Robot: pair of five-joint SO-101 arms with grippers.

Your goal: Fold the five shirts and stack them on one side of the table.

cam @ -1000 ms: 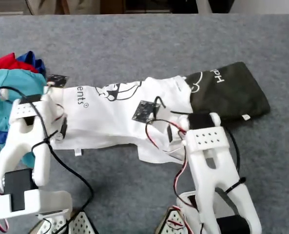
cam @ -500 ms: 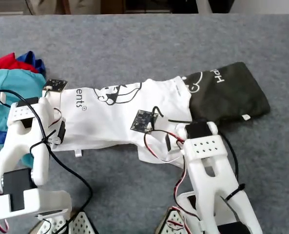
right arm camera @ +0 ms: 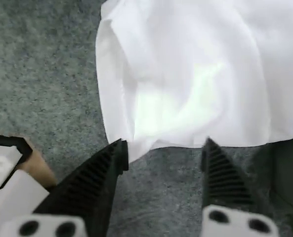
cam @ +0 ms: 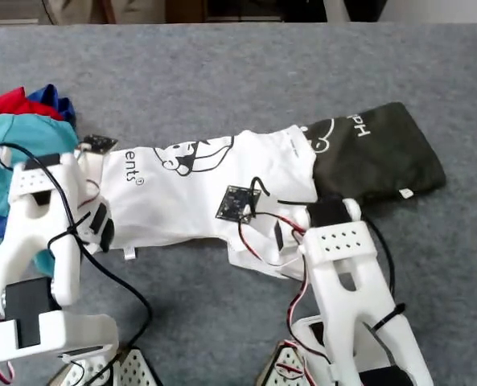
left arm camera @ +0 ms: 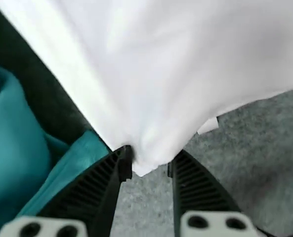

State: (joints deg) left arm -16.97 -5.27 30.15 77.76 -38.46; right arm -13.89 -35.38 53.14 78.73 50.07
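Left gripper (left arm camera: 151, 157) is closing on the near left corner of the white shirt (cam: 198, 193), which lies spread across the middle of the grey table (cam: 222, 72). Right gripper (right arm camera: 164, 146) hovers, jaws apart, over the shirt's near right hem, close to the black shirt (cam: 383, 157). A teal shirt (cam: 13, 137) lies bunched at far left.

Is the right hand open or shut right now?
Open. The right hand holds its fingers wide apart over the edge of the white shirt, nothing pinched between them.
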